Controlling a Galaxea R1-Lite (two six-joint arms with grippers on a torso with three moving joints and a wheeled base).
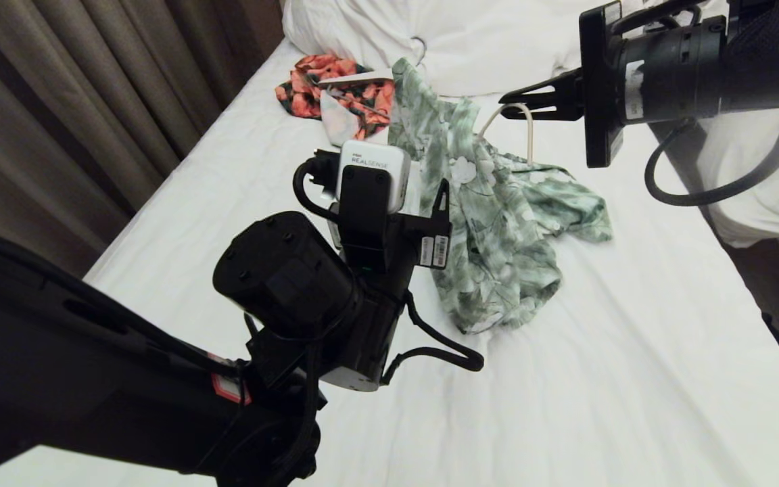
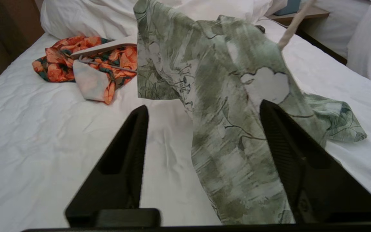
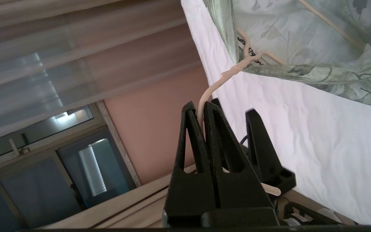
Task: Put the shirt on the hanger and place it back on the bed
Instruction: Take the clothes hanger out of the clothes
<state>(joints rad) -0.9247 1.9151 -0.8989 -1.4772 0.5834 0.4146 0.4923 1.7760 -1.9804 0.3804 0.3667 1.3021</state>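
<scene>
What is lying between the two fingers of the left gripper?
In the left wrist view, the shirt hangs between the open left gripper fingers, over the bed.

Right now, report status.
Right gripper shut on hanger. Left gripper open beside shirt. Shirt partly on bed.

Left arm reached forward from the lower left, its left gripper point(image 2: 201, 112) standing with fingers spread wide, clamping nothing. Right arm extended in from upper right, right gripper point(image 3: 198, 111) fully clamped.
</scene>
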